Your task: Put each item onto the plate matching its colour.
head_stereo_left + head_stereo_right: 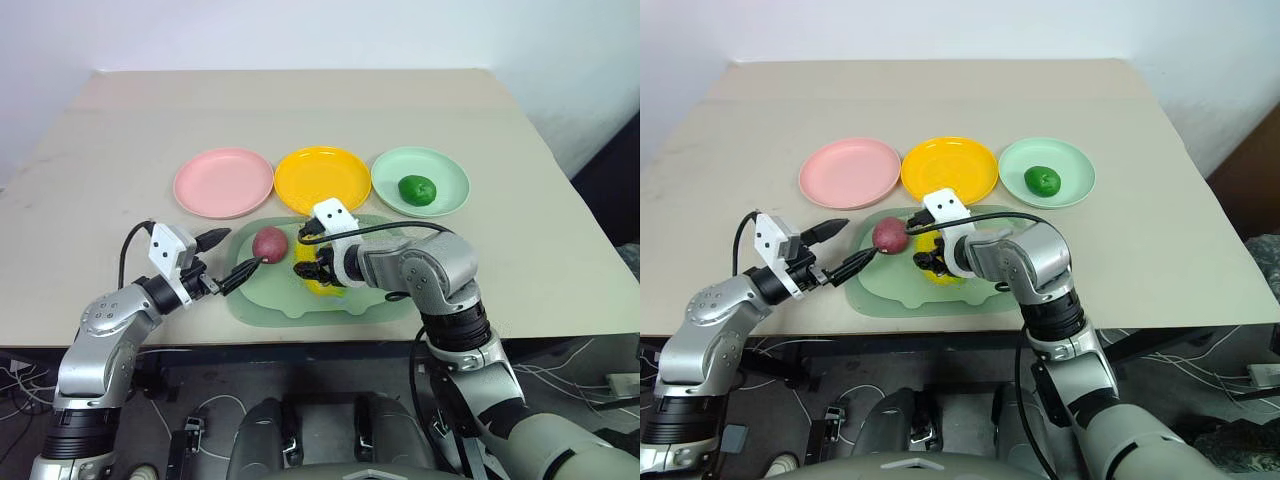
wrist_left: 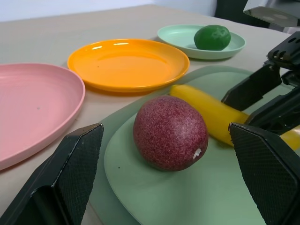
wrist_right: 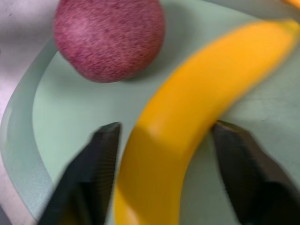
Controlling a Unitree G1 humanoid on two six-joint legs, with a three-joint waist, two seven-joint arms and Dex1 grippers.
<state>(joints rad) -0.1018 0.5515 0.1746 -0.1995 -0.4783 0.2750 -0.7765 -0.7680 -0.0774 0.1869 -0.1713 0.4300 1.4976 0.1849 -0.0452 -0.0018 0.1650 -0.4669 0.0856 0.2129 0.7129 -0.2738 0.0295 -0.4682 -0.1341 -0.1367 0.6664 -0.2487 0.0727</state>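
i have the right pincer (image 1: pixel 318 270) down on the pale green tray (image 1: pixel 250 300), angled steeply so its two black fingers (image 3: pixel 101 161) straddle the banana (image 3: pixel 187 122) across its width. from the right wrist view the fingers sit on either side of the yellow body with narrow gaps, so i read them as closing in on it; i can't tell if they truly pinch it. coming from above like this keeps the fingers clear of the dark red fruit (image 1: pixel 270 243), which lies just beside the banana on the same tray.

the left pincer (image 1: pixel 225 258) hovers level at the tray's near left edge, fingers spread wide and aimed at the red fruit, holding nothing. i judge it's parked there for its own pick.

the green fruit (image 1: pixel 417 189) already sits on the mint plate (image 1: pixel 450 165). the yellow plate (image 1: pixel 322 178) and pink plate (image 1: pixel 223 182) are bare, just beyond the tray on the desk (image 1: pixel 120 130).
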